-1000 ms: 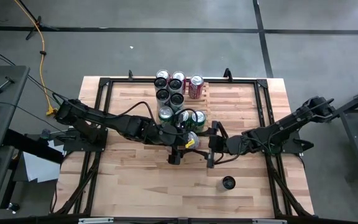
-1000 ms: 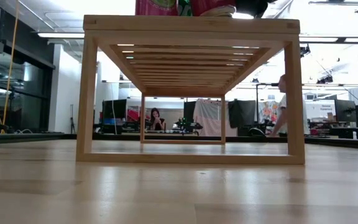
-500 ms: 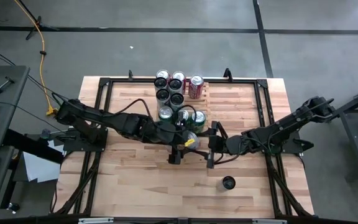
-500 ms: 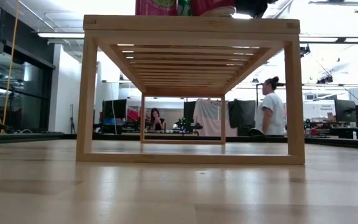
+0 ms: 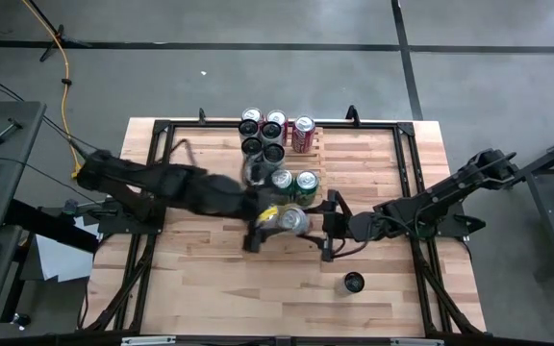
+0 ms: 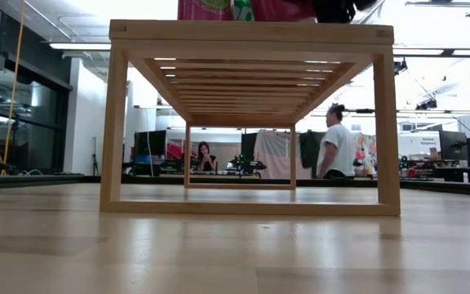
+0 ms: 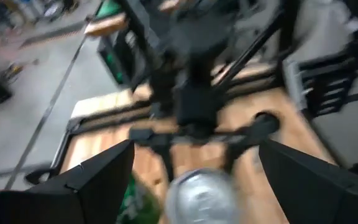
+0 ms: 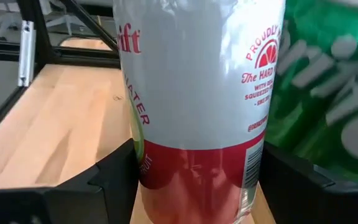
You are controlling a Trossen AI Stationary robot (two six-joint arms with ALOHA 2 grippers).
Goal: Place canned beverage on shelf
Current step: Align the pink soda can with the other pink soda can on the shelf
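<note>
A white-and-red can [image 5: 293,220] [image 8: 197,93] stands upright at the near end of the light-wood slat shelf [image 5: 317,144] [image 6: 251,33]. My right gripper [image 5: 308,223] reaches it from the right and is shut on it. My left gripper [image 5: 256,235] [image 7: 194,180] is open and empty, just left of the can. Several other cans [image 5: 272,144] stand on the shelf, with two green ones [image 5: 294,180] just behind the held can. My right gripper pinches the can's lower body [image 8: 148,180] between its two fingers, one on each side. The fingers come level from the table's right side. The can is upright. Its bottom is out of frame, so what it rests on cannot be told.
A dark can [image 5: 353,283] stands alone on the butcher-block tabletop near the front right. A black frame [image 5: 162,135] runs around the table. In the low view a person [image 6: 333,147] stands in the room beyond the shelf.
My left gripper has lifted almost straight up from beside the white-and-red can, moving fast. The can has stayed in place in my right gripper. The person in the background has walked to the left.
</note>
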